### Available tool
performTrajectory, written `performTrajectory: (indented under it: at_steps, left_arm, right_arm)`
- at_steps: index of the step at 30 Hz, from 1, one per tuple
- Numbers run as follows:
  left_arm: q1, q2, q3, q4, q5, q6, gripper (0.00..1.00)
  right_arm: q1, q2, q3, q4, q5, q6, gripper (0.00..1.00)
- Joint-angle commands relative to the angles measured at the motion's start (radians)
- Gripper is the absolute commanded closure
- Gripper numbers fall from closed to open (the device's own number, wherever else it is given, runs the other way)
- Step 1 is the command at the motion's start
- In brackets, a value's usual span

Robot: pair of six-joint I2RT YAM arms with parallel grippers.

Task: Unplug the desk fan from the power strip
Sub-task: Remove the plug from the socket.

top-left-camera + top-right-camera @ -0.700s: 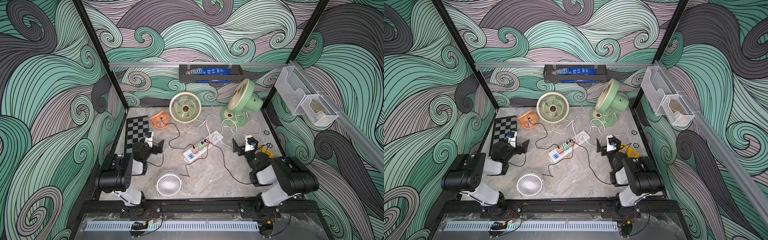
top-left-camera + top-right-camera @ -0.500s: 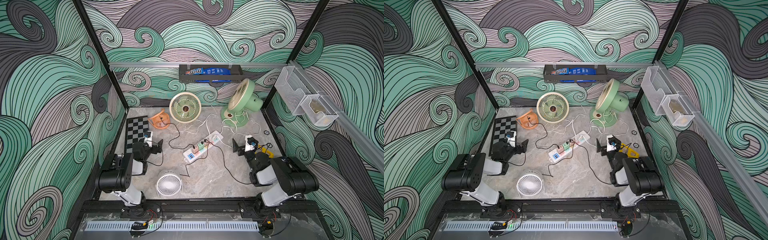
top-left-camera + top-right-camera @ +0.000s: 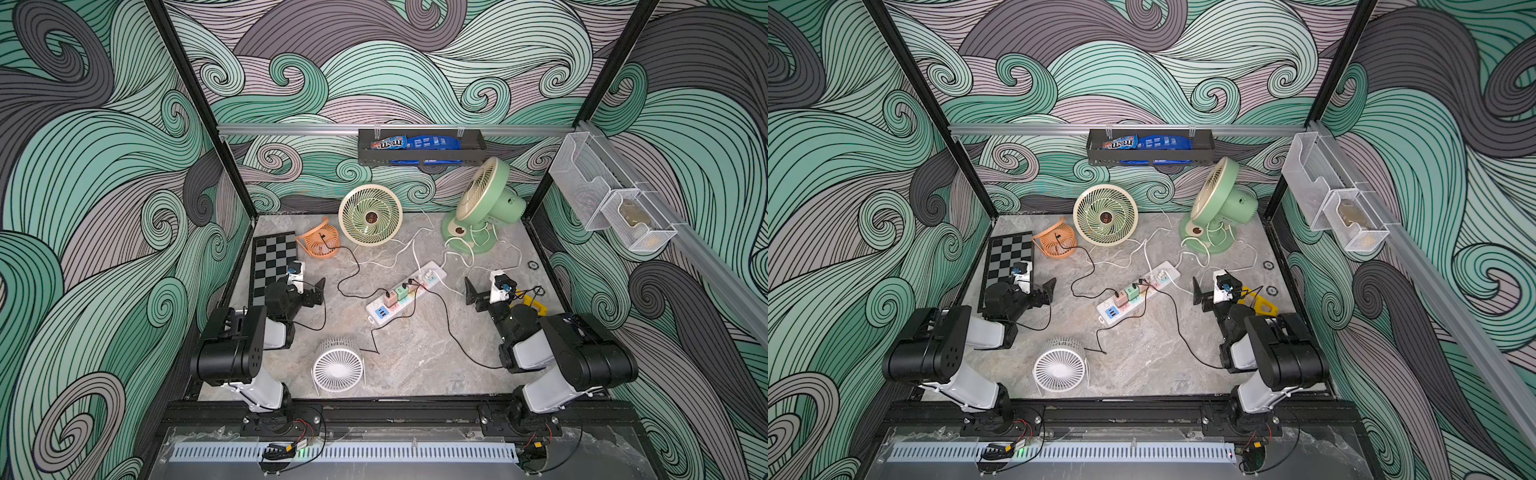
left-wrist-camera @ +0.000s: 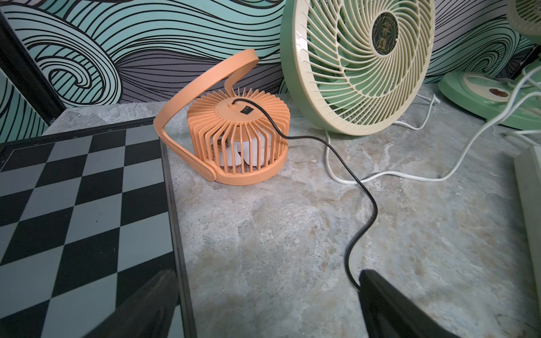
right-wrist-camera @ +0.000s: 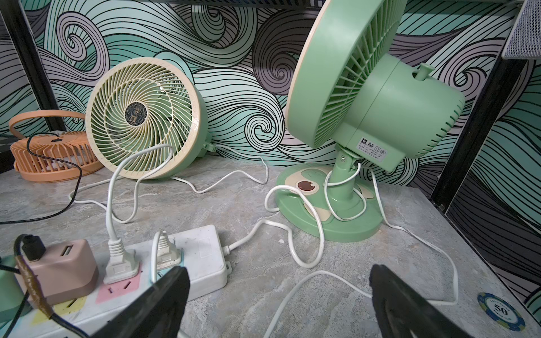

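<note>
The white power strip (image 3: 405,293) (image 3: 1138,293) lies slantwise mid-table, holding two white plugs (image 5: 118,263) (image 5: 164,251) near its cord end and a pink adapter (image 5: 58,269) with a black cable. White cords run toward the green desk fan (image 3: 482,208) (image 5: 366,102) on its stand and a cream round fan (image 3: 370,216) (image 5: 143,117); I cannot tell which plug belongs to which. My right gripper (image 3: 484,291) (image 5: 278,301) stands open just right of the strip's cord end, holding nothing. Left of the strip, my left gripper (image 3: 309,291) (image 4: 269,304) is open and empty.
An orange mini fan (image 3: 318,241) (image 4: 237,137) sits by a chessboard (image 3: 274,266) at the left. A white mini fan (image 3: 337,368) stands near the front edge. A yellow object (image 3: 532,303) and a poker chip (image 5: 500,310) lie at the right. Cables sprawl around the strip.
</note>
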Motion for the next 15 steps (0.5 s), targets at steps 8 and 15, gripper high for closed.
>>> performTrajectory:
  at_steps: [8,15]
  left_arm:
    - [-0.002,-0.013,0.004,0.026,0.09,0.029,0.01]
    - [-0.001,0.006,-0.078,0.22,0.053,0.012,0.01]
  right_arm:
    - [0.003,-0.008,0.0,0.03,-0.013,-0.007,0.01]
    - [0.004,-0.003,-0.044,0.113,-0.03,-0.013,0.01]
